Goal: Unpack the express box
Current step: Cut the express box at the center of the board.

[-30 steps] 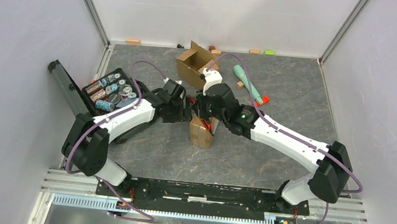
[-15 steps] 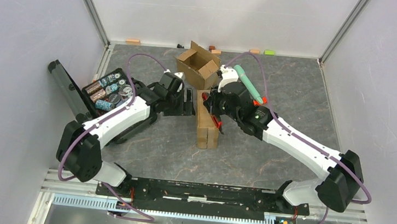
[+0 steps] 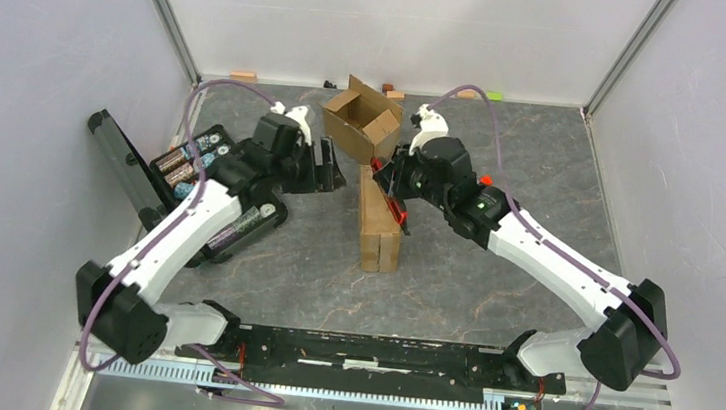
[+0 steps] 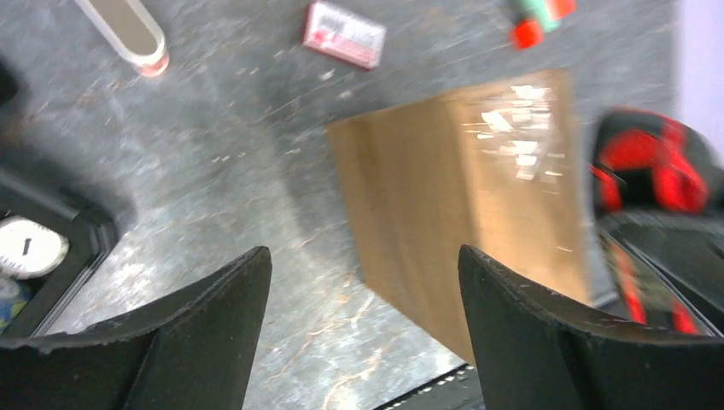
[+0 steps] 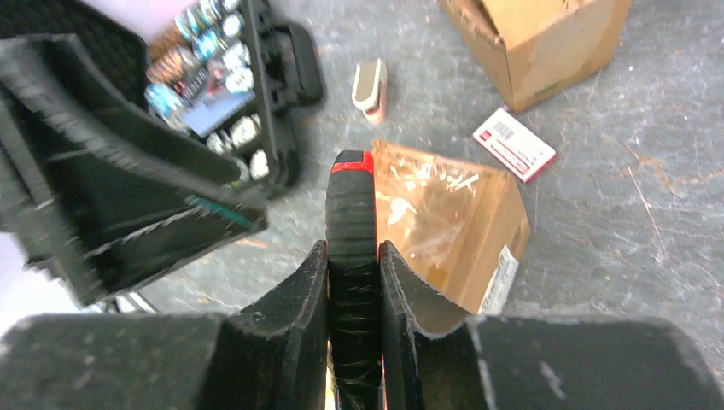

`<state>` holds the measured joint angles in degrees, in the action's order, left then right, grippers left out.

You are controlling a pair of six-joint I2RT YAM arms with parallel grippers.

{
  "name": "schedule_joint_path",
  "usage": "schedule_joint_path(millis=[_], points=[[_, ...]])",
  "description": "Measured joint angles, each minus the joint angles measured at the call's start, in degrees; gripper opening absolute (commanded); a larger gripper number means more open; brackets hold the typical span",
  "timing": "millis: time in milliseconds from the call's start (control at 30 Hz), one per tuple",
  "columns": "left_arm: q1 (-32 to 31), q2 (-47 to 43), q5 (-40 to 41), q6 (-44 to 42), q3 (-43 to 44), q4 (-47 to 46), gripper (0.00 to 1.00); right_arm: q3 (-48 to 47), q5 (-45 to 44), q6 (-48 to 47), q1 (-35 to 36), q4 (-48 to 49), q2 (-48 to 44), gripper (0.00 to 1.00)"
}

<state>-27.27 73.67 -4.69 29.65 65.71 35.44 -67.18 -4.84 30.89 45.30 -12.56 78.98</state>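
Box [image 3: 377,228] lies flat mid-desk [image 3: 492,288] and looks taped shut. Right tool [image 5: 353,256] clamps the cutter [image 5: 351,192], its tip near the box's far end. Left tool [image 4: 363,265] is spread wide and empty, off the box's left side, not touching.

Risks as I judge them:
- If I cut unbraced, the box slides.
- The blade skates off the tape or digs into the contents.

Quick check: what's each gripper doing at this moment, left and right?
Left gripper: open, holding nothing.
Right gripper: closed on a black-and-red tool.
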Motion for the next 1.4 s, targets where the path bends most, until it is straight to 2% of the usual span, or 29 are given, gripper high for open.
schedule_joint_path(millis=[133,300,533,767,1133,1400], points=[[0.7,-5.9,-5.7,0.2,1.2,-4.0,0.91,-0.9,2.3,4.7,-2.7,3.3,-1.8,0.00],[0.5,-9.1,-15.6,4.5,-0.5,-16.6,0.92,2.1,2.7,13.6,-3.6,14.2,-6.6,0.00],[-0.5,-8.1,-24.5,12.1,-4.1,-32.3,0.92,9.3,1.6,25.0,-3.7,30.0,-9.2,0.00],[-2.7,-5.2,-29.2,17.8,-6.6,-43.8,0.90,14.8,-0.7,31.8,-3.7,39.2,-9.2,0.00],[-5.1,-1.7,-33.2,25.4,-8.9,-55.5,0.73,17.7,-2.6,37.3,-3.7,48.6,-10.0,0.00],[-5.7,-1.4,-36.3,28.0,-8.9,-58.4,0.63,19.1,-2.8,38.5,-3.8,51.4,-10.0,0.00]])
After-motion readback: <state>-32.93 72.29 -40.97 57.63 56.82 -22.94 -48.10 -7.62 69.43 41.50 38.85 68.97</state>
